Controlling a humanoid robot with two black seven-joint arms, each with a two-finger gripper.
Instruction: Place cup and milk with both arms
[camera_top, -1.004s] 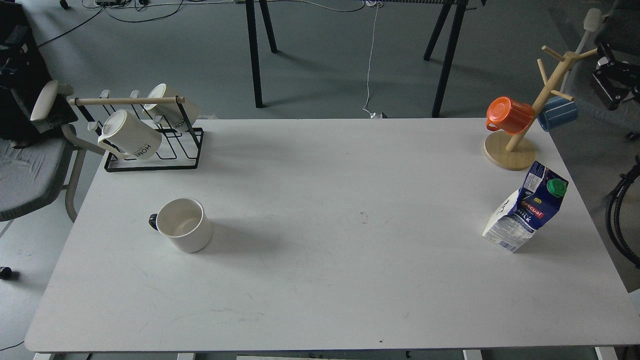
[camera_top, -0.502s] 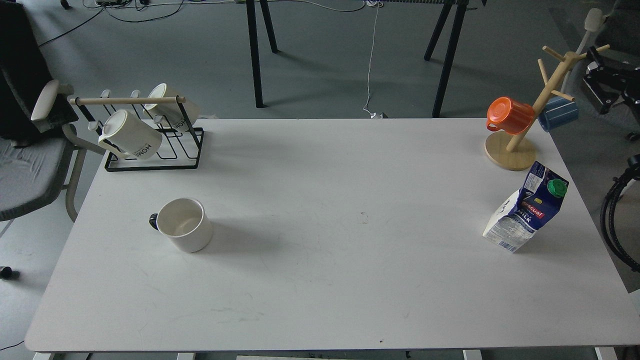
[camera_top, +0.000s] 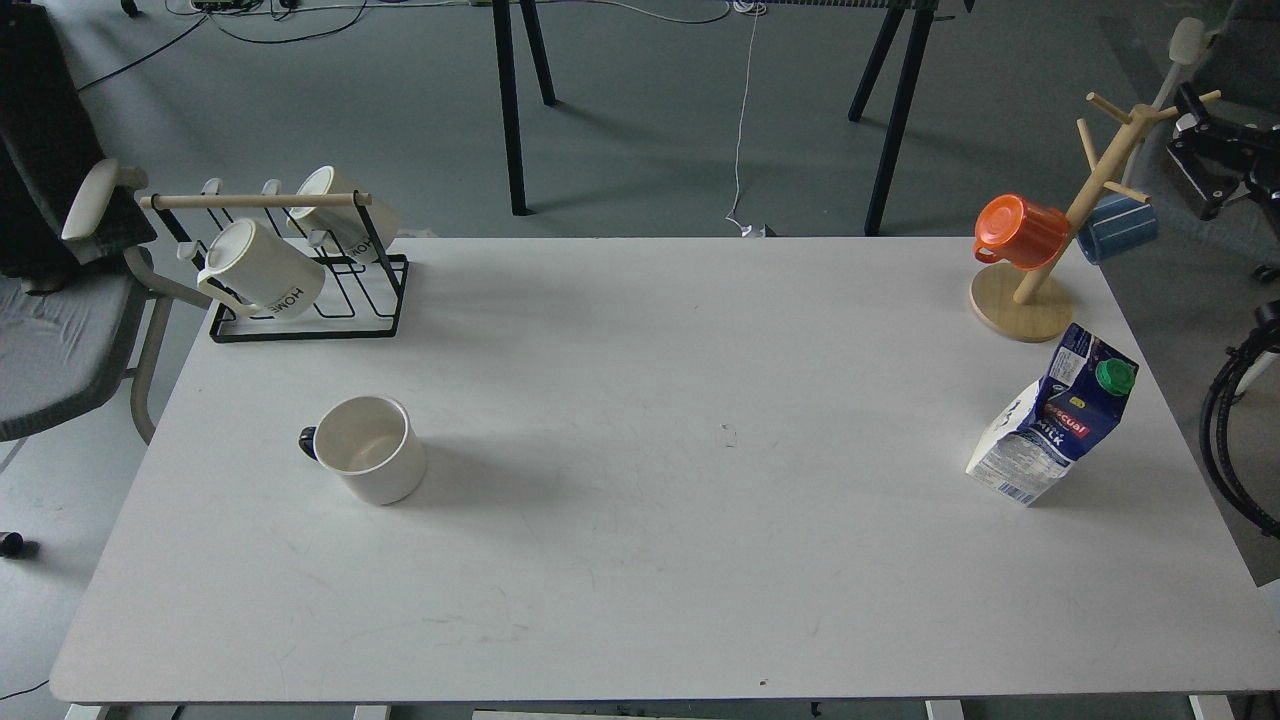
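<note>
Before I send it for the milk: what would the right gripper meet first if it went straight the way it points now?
Uncertain: the right gripper shows only as a dark shape beyond the table's right edge. It seems to point left, so probably the wooden mug tree first, not the milk.

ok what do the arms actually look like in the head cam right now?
Hardly anything shows. The left arm is out of view. At the right edge, past the mug tree, a black angular jointed piece is probably the right arm: matte black, hard-edged links, no readable markings or sleeves. It is too small to make out its far end.
</note>
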